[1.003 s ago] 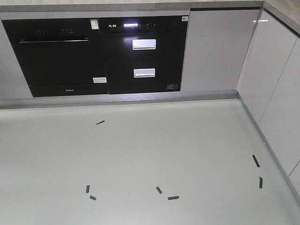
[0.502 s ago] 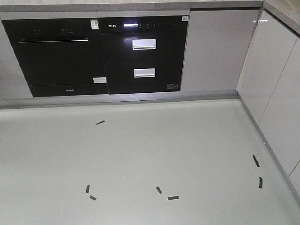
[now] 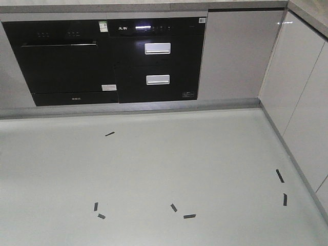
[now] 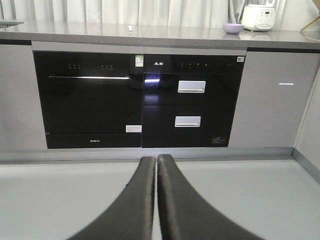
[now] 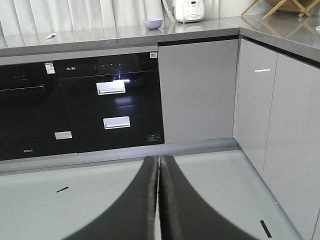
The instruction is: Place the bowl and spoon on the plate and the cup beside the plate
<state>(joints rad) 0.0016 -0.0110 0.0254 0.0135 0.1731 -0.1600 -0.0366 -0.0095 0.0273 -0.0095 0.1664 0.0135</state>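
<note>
The lavender bowl (image 4: pixel 233 28) (image 5: pixel 152 23) stands on the grey countertop beside a white cooker. Far to its left on the same counter lies a small white piece, the spoon (image 4: pixel 130 28) (image 5: pixel 50 36). The cup is out of view. On the side counter a pale blue sliver (image 5: pixel 317 29) shows at the frame's right edge; whether it is the plate I cannot tell. My left gripper (image 4: pixel 156 159) and right gripper (image 5: pixel 158 159) are held level, high over the floor, far from the counter. Both are shut with nothing between the fingers.
Black built-in oven (image 3: pixel 61 61) and drawer appliance (image 3: pixel 156 61) fill the cabinet front under the counter. Grey cabinets (image 3: pixel 302 102) run along the right. Black tape marks (image 3: pixel 189 216) dot the pale floor. A white cooker (image 5: pixel 189 10) and a wooden rack (image 5: pixel 285 7) stand on the counter.
</note>
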